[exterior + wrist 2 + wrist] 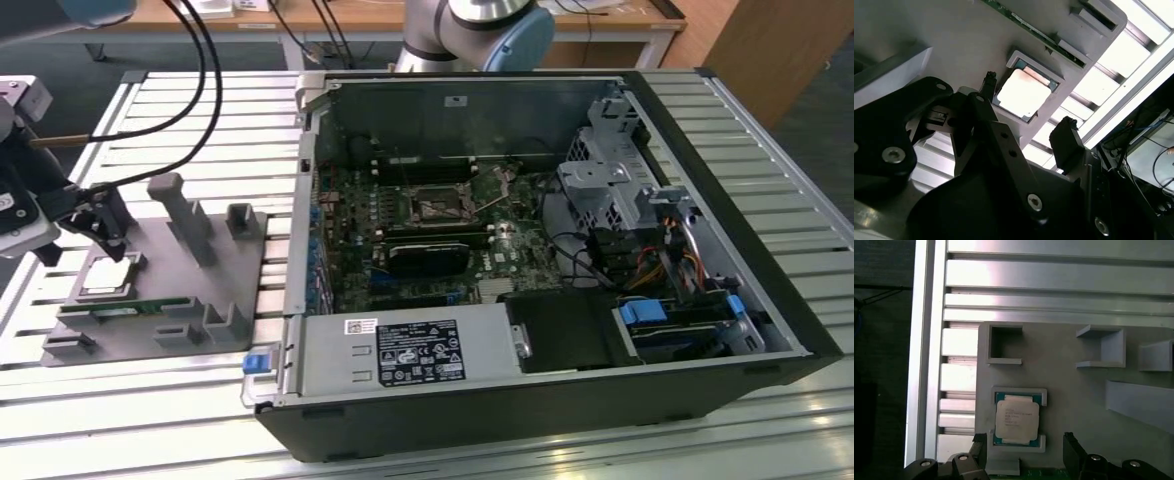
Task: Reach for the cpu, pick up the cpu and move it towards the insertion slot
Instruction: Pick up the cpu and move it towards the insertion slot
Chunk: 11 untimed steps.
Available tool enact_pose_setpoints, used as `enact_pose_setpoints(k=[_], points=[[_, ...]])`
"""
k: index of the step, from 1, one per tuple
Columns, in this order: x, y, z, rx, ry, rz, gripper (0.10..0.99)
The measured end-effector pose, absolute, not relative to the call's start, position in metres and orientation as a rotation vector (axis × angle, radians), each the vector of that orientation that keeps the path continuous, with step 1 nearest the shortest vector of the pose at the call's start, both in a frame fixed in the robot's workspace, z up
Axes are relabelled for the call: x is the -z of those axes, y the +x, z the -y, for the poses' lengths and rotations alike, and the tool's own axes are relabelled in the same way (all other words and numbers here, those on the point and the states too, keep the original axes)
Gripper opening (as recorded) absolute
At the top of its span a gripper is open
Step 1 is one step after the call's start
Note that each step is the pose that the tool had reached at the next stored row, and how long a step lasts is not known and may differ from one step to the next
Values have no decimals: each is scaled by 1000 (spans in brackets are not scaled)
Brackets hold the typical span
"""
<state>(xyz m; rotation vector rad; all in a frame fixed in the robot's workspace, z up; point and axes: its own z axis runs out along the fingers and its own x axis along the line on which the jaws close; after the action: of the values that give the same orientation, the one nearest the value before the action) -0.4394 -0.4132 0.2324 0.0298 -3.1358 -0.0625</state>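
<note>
Slatted metal table [134, 420] holds one grey fixture [260, 265]; one gripper [1025, 438] hangs wide open over one cpu [1017, 419], holding nothing; one insertion slot [437, 208] sits well apart.

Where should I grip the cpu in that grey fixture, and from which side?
Probably best: take the cpu by its two bare side edges, coming straight down from above. It lies flat in a shallow pocket of the grey fixture. Raised lips border the other two edges, and the open jaws line up with the free ones.
</note>
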Motion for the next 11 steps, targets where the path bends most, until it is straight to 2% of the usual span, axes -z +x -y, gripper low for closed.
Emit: enact_pose_setpoints(k=[11], points=[[-227,-439,413,62,30,3136,706]])
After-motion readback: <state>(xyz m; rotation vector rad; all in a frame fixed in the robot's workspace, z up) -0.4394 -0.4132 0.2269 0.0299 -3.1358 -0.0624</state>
